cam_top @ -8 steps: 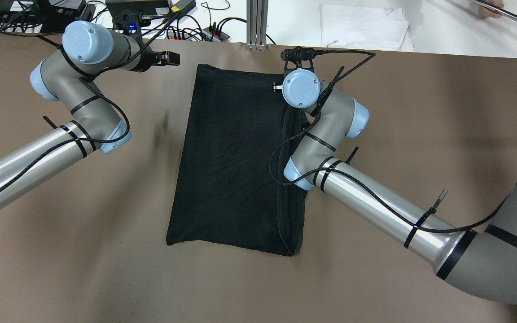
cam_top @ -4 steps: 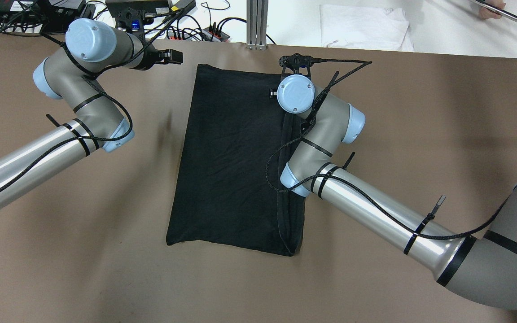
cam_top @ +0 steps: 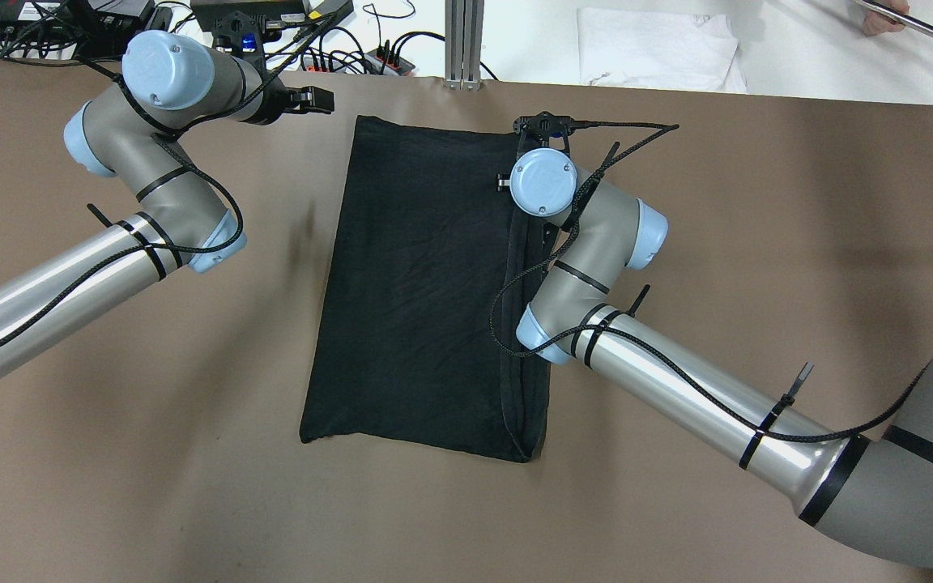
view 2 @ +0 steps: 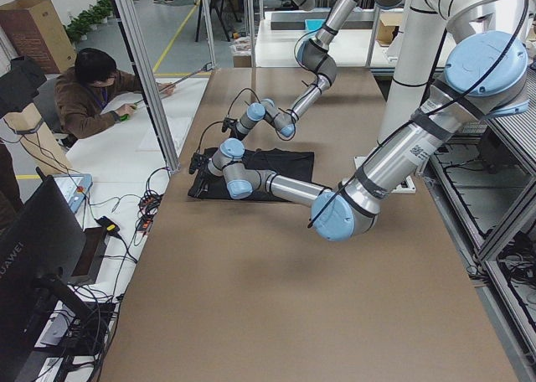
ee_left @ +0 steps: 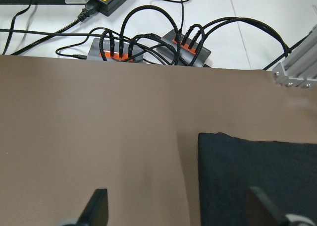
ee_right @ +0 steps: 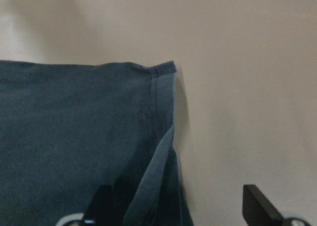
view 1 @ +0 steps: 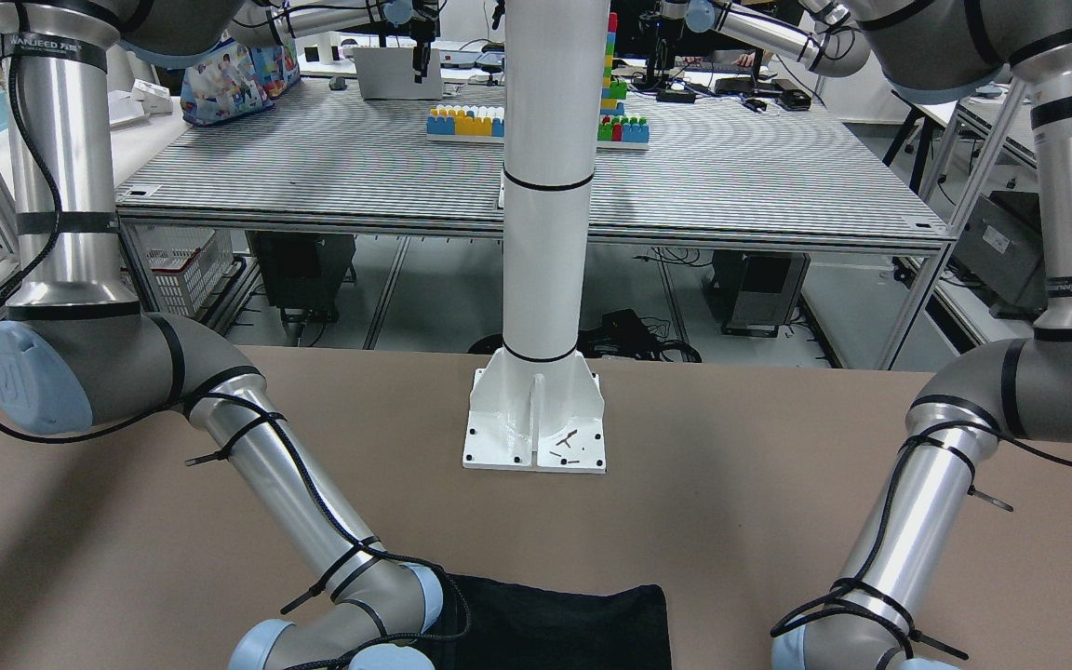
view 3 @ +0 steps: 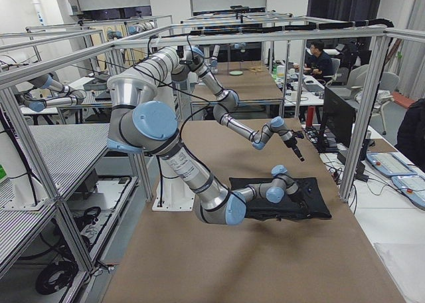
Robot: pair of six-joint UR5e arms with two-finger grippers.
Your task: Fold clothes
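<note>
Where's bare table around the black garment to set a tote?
Free: the wide table stretch beyond the right arm; the patch between the left arm and the black garment; the strip on the robot's side of it. Crowded: the right arm overhangs the garment's right edge; cables crowd the far-left edge.

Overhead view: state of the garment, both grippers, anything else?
black garment: folded to a long rectangle, flat on table, layered edges along its right side.
left gripper: open, empty, by garment's far left corner.
right gripper: open, empty, straddling garment's right edge.
white cloth: folded, off the table.
</note>
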